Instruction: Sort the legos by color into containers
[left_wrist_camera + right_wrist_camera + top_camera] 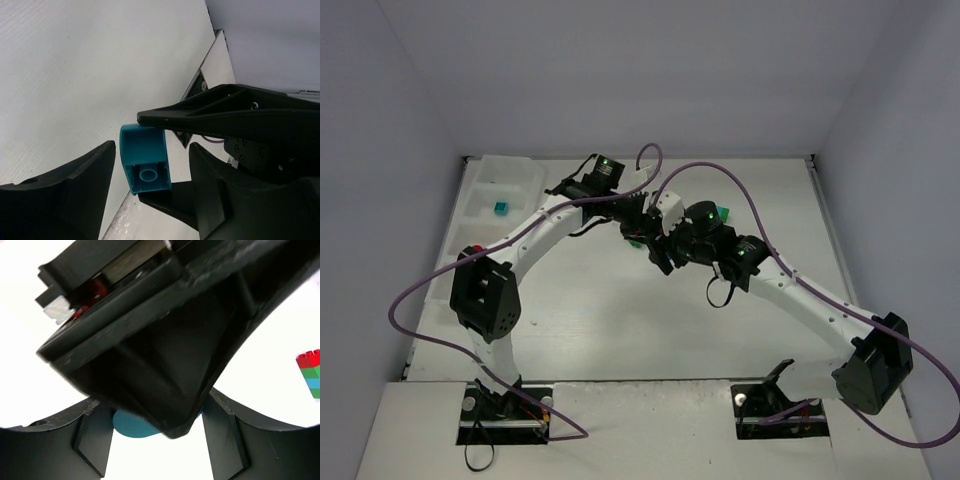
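A teal-blue lego hangs above the table, pinched between the two fingers of my right gripper. In the right wrist view only a sliver of that teal lego shows between the pads; the left gripper's body covers the rest. My left gripper straddles the same lego, with a narrow gap showing on each side. Both grippers meet over the table's middle. The containers are the white tray at the far left; one compartment holds a teal lego.
A red, green and blue clump stands on the table to the right of my right gripper. It shows as a green brick in the top view. A red lego peeks out beside the left arm, at the tray's near end.
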`<control>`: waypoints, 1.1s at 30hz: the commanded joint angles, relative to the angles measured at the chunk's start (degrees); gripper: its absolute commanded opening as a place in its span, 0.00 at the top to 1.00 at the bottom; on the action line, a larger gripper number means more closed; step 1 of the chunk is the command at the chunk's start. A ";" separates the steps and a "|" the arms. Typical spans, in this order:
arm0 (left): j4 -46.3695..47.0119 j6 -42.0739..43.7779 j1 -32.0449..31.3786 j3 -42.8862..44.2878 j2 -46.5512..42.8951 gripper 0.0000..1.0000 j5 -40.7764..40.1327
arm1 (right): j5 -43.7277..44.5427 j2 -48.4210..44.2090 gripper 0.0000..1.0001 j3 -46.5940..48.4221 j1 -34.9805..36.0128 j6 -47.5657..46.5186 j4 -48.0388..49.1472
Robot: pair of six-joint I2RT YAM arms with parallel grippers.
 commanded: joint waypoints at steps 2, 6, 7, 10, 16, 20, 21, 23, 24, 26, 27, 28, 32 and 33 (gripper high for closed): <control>6.82 -2.14 -0.22 1.33 -2.90 0.57 1.68 | -0.37 -0.21 1.00 1.80 0.23 0.89 3.27; 6.92 -1.88 -0.40 0.27 -3.52 0.81 1.59 | -0.20 0.23 1.00 1.89 0.23 1.41 3.89; 6.92 -1.71 -0.40 -0.17 -3.69 0.83 1.24 | -0.03 0.32 1.00 1.98 0.23 1.50 3.80; 6.48 -0.83 -0.40 -0.43 -4.31 0.91 0.19 | 0.50 0.93 0.99 2.42 0.23 1.94 3.98; 5.25 0.58 -0.22 -0.17 -4.93 0.98 -2.63 | 1.56 1.20 0.78 2.77 0.23 2.29 3.98; 4.46 1.37 0.04 0.53 -4.49 0.98 -3.86 | 3.05 0.85 0.57 2.59 0.23 2.56 3.98; 4.28 1.63 0.04 0.71 -4.40 0.98 -4.30 | 3.66 0.93 0.54 2.51 0.23 2.64 3.98; 4.02 1.81 0.57 0.80 -4.22 0.98 -5.17 | 4.02 0.93 0.47 2.33 0.23 2.64 3.71; 3.84 2.25 0.83 0.97 -4.14 0.98 -5.87 | 4.19 0.85 0.46 2.42 0.14 2.56 3.19; 2.71 2.86 1.36 1.32 -3.79 0.98 -7.02 | 4.81 0.58 0.40 2.50 0.14 2.38 2.75; 2.00 3.91 1.97 1.93 -3.52 0.98 -7.72 | 5.42 0.41 0.37 2.51 0.05 2.64 2.57; 0.78 4.36 2.32 2.20 -3.09 0.98 -8.42 | 6.64 0.14 0.30 2.51 -0.12 2.82 2.48; -0.38 5.50 4.87 2.47 -2.82 0.98 -10.54 | 8.32 -0.82 0.09 2.68 -0.65 2.65 2.05; -0.29 5.50 5.48 2.21 -2.90 0.98 -10.80 | 8.41 -0.91 0.02 2.68 -0.74 2.56 2.04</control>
